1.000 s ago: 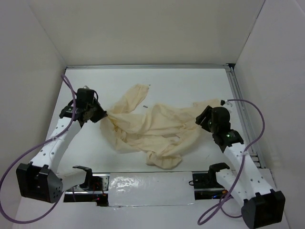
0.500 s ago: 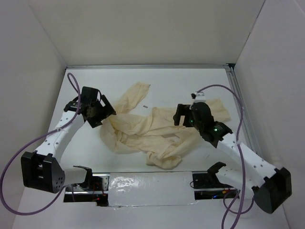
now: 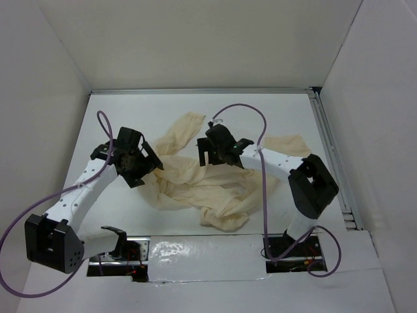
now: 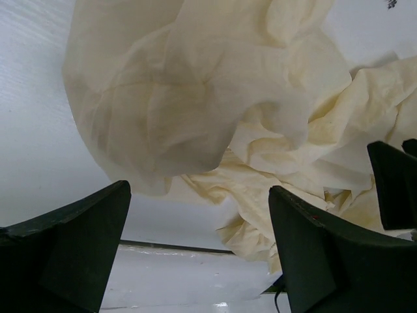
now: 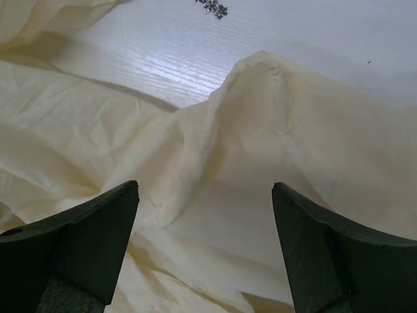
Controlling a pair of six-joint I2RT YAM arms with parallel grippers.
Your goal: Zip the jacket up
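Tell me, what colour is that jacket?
The jacket is plain cream, a pale yellow, with no pattern. The left wrist view shows it best.

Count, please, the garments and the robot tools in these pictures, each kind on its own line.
jacket: 1
tools: 2 (left tool, right tool, both open)
Total: 3

a white desk (image 3: 260,111) sits boxed in by plain white walls (image 3: 208,45) at the back and both sides; a metal rail (image 3: 330,153) edges its right side.
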